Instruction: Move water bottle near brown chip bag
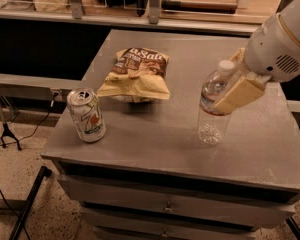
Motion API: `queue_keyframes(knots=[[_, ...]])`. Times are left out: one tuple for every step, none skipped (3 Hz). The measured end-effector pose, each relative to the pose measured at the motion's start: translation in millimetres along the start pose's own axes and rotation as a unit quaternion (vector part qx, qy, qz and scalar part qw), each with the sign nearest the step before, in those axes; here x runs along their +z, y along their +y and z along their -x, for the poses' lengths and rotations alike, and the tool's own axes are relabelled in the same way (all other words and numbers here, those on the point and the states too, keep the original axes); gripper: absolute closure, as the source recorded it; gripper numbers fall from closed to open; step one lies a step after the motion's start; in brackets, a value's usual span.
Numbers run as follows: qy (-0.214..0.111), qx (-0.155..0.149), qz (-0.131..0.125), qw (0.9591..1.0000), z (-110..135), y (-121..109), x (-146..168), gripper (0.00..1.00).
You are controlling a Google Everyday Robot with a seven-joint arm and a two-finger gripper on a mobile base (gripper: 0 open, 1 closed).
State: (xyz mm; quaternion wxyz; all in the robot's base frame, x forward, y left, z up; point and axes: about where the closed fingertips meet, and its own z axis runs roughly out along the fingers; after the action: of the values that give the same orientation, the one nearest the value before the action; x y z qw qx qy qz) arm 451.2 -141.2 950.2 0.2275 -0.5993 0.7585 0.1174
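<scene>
- On the table's point(155, 149) right half stands the water bottle point(211, 128), long axis roughly upright
- The gripper point(226, 91) is clamped across its label, reaching in from 2 o'clock
- Farther back, at 10 o'clock from the bottle and well apart, lies the brown chip bag point(137, 74)

The white arm point(282, 39) comes in from the upper right across the table's point(155, 139) right edge, wrist angled down-left. Its gripper point(222, 96) is toward the front-right corner, cream fingers point(237, 94) clamped on the bottle point(212, 126).
</scene>
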Motion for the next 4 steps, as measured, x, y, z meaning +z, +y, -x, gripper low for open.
queue_keyframes(knots=[[-0.015, -0.007, -0.017, 0.9997, 13.1, -12.4, -11.0, 1.00], [-0.028, -0.006, -0.030, 0.9992, 30.1, -36.4, -15.1, 1.00], [-0.038, -0.008, -0.038, 0.9985, 47.1, -71.1, -10.4, 1.00], [-0.045, -0.007, -0.046, 0.9979, 53.5, -106.5, -0.4, 1.00]])
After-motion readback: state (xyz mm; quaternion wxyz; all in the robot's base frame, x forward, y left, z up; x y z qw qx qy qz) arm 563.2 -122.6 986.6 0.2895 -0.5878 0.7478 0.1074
